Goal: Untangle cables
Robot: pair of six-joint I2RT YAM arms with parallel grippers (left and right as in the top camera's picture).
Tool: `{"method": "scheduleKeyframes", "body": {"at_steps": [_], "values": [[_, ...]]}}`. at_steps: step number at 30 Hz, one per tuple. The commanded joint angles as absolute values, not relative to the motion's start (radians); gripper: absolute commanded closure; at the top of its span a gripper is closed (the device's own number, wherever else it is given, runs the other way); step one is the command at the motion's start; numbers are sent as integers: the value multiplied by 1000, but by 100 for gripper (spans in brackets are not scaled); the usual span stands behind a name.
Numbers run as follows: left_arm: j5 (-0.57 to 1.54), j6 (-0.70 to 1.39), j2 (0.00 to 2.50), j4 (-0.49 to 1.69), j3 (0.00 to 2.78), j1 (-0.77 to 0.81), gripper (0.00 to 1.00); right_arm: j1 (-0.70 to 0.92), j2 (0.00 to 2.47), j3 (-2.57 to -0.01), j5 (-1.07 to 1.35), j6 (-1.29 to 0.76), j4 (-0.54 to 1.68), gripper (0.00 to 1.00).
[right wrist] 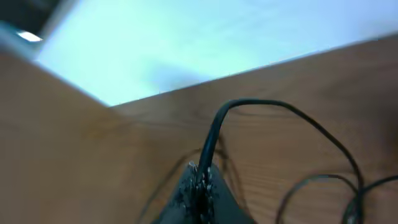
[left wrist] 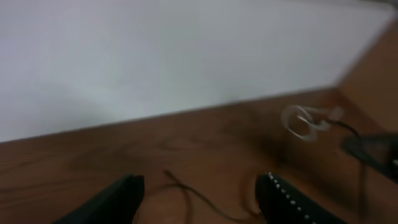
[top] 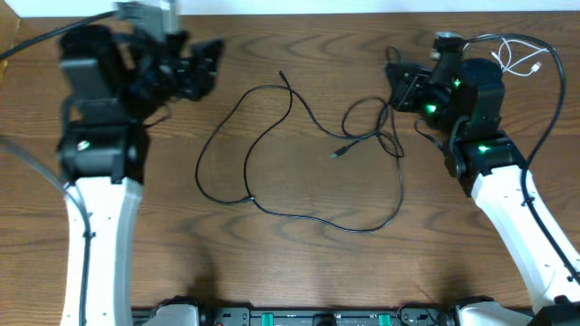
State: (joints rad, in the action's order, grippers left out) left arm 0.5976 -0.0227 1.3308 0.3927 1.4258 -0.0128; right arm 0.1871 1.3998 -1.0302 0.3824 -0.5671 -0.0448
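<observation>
Overhead: R tool (top: 397,86) pinches black cable (top: 299,213); L tool (top: 213,65) w/ jaws apart.

left arm link (top: 101,235): rounded white shell well behind the tool, with a thin black cord (top: 87,222) along it
left wrist housing (top: 91,72): blocky matte black casing
left gripper (left wrist: 202,199): two black fingers — one finger (left wrist: 289,198) edged with pale dots
right arm link (top: 521,217): rounded white shell
right wrist housing (top: 471,100): black, green lights (top: 456,86) glowing just behind the tool
right gripper (right wrist: 199,190): black, speckled tip
</observation>
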Motion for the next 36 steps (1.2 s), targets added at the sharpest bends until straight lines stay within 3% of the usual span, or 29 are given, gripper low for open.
{"method": "scheduleKeyframes", "body": {"at_steps": [1,14,28,36], "values": [[663,-51,1366,395,1459,50,37,191,1379,-1095,548,-605,-84,99],[735,-52,1484,379,1459,189,36,191,1200,-1198,651,-625,-180,99],[686,-85,1542,385,1459,350,31,192,1182,-1264,707,-721,-236,99],[684,-85,1600,378,1459,366,36,191,1160,-1264,721,-741,-287,99]]}}
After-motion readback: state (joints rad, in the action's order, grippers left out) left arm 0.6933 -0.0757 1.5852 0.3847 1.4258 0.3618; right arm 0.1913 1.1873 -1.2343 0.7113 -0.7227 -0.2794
